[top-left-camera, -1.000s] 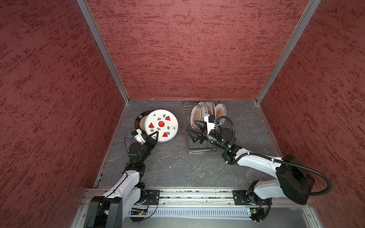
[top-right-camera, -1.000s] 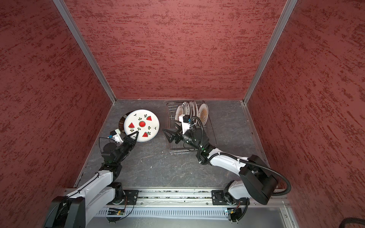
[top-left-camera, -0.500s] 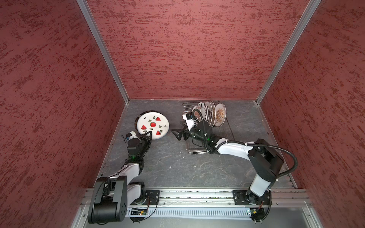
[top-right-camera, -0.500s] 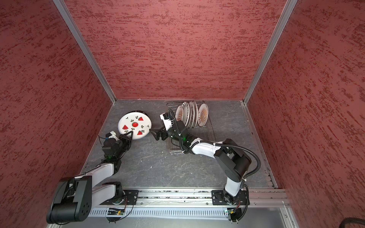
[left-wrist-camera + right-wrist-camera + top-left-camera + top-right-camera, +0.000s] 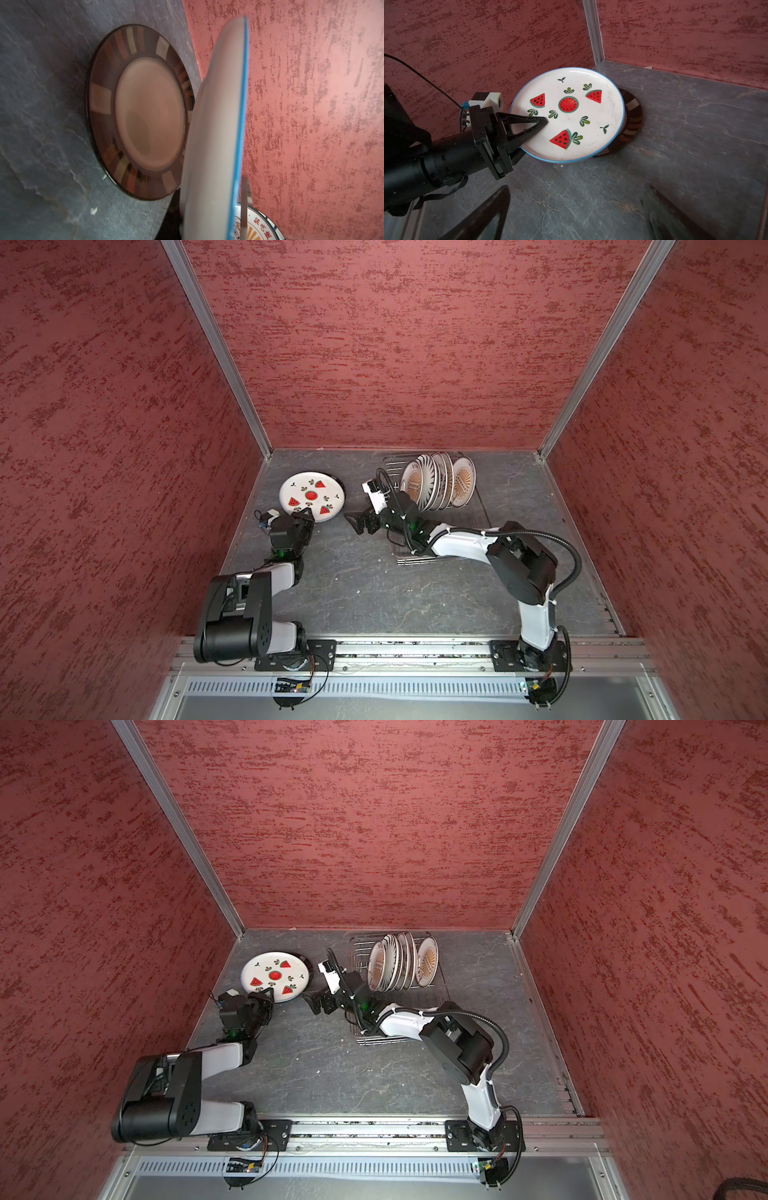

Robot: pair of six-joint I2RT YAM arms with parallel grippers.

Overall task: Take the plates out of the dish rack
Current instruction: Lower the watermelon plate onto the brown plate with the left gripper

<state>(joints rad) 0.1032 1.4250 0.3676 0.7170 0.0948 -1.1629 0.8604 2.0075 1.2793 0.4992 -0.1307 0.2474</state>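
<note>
White watermelon plate [image 5: 593,128] pinched by L tool [image 5: 543,123] over dark-rimmed plate [image 5: 633,122]; R tool [image 5: 355,523] spread.

**Watermelon plate lowered, right hand out of the rack**

The watermelon plate [image 5: 311,497], a second ago raised high in the left hand [image 5: 306,513], now sits low and tilted over the dark-rimmed plate [image 5: 632,122] near the counter's [image 5: 374,593] far left corner. The left arm has folded back. The right hand [image 5: 356,523] has swung left, off the dish rack [image 5: 419,561].
</note>
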